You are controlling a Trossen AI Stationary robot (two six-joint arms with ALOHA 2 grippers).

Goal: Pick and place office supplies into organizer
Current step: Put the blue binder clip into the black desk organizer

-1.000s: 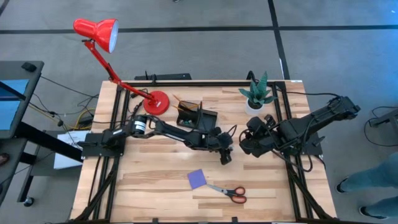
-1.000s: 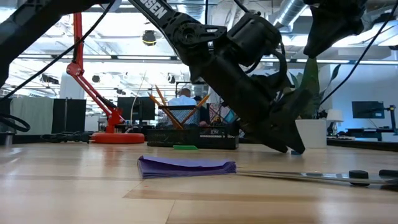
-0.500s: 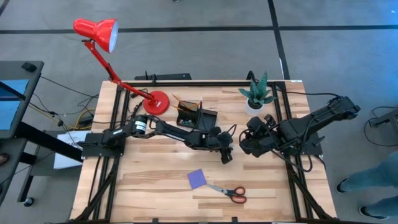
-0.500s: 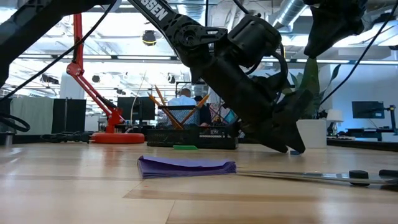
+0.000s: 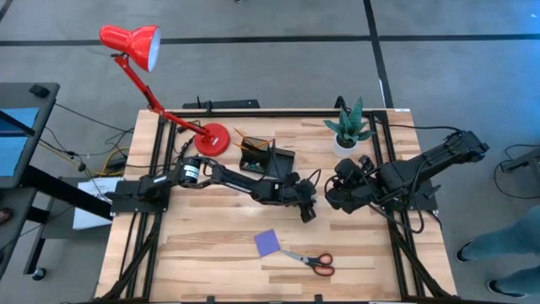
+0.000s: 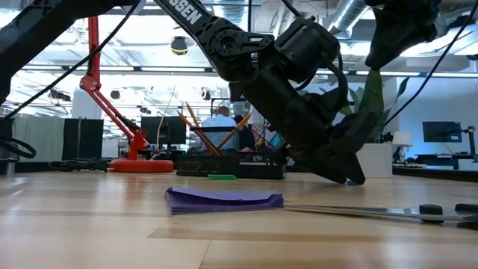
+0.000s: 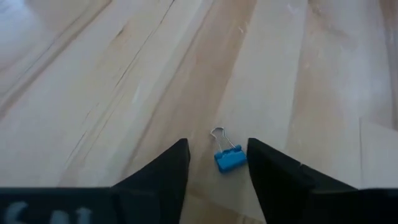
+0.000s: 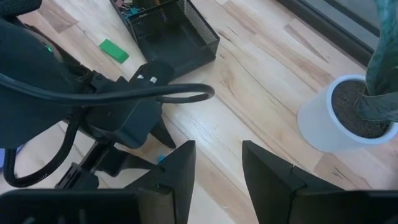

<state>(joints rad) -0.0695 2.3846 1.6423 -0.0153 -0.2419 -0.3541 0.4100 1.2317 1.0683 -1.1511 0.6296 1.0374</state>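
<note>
A small blue binder clip (image 7: 229, 160) lies on the wooden table between the two fingers of my left gripper (image 7: 214, 146), which is open and slants down close to the table at mid-table (image 5: 305, 213). My right gripper (image 8: 217, 162) hovers open and empty just to its right (image 5: 333, 199). The black mesh organizer (image 5: 267, 157) stands at the far middle with orange pencils (image 6: 191, 124) in it. A green eraser (image 8: 114, 51) lies beside it. A purple notepad (image 5: 268, 243) and red-handled scissors (image 5: 310, 261) lie near the front.
A red desk lamp stands with its base (image 5: 212, 138) left of the organizer. A potted plant in a white pot (image 5: 349, 128) stands at the far right. Bare wood lies open at the front left of the table.
</note>
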